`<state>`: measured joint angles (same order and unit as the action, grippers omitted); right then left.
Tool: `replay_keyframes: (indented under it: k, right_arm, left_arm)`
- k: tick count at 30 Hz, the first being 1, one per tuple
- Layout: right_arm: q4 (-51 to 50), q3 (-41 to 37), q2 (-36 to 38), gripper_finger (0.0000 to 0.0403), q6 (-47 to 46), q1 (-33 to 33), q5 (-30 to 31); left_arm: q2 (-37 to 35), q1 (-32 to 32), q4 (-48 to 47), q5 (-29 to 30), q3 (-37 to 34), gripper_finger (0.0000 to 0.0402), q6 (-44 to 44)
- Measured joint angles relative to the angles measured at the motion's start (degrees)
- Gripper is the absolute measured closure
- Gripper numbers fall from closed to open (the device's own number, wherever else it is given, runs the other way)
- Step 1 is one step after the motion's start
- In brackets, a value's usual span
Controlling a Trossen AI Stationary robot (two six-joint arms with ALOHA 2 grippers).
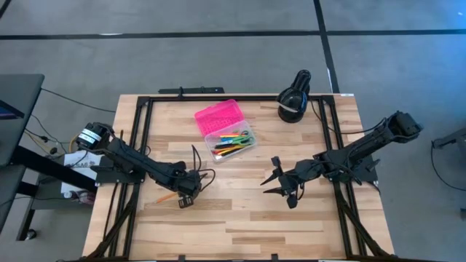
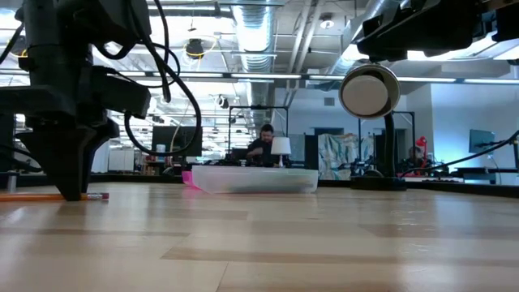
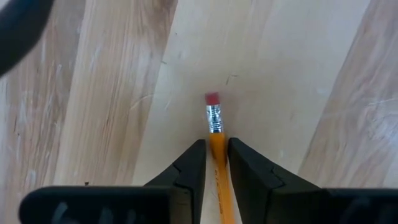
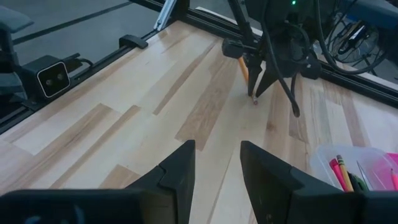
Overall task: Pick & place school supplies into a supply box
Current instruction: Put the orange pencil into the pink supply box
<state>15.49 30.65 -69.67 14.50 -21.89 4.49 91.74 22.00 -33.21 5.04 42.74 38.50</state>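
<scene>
Closing on the last loose pencil [image 3: 216, 140] at the table's left, the left gripper [image 3: 216, 163] straddles it; the box [image 1: 231, 140], far centre, holds the rest. Right gripper [image 4: 214, 163] waits, parted and empty.

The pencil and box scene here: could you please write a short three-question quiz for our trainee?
1. True or false: the pencil lies between the left gripper's fingers.
2. Where do the other supplies lie? A) scattered on the table B) in the open box C) in the right gripper
3. Fill in: the pencil's free tip carries a pink ____.

Key: 1 true; 2 B; 3 eraser.
</scene>
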Motion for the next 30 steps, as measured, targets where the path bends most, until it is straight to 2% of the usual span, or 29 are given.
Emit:
replay_keyframes:
  k: [6,26,30]
  right_arm:
    - [0.0,0.0,0.0,0.0281,-0.1,0.0,0.0]
    - [0.0,0.0,0.0,0.0281,0.0,0.0,0.0]
    - [0.0,0.0,0.0,0.0281,0.0,0.0,0.0]
  left_arm:
    - [0.0,0.0,0.0,0.0,0.0,0.034,-2.8]
    - [0.0,0.0,-0.6,0.4,0.1,0.034,-2.9]
    - [0.4,0.0,-3.3,0.2,2.4,0.034,-3.0]
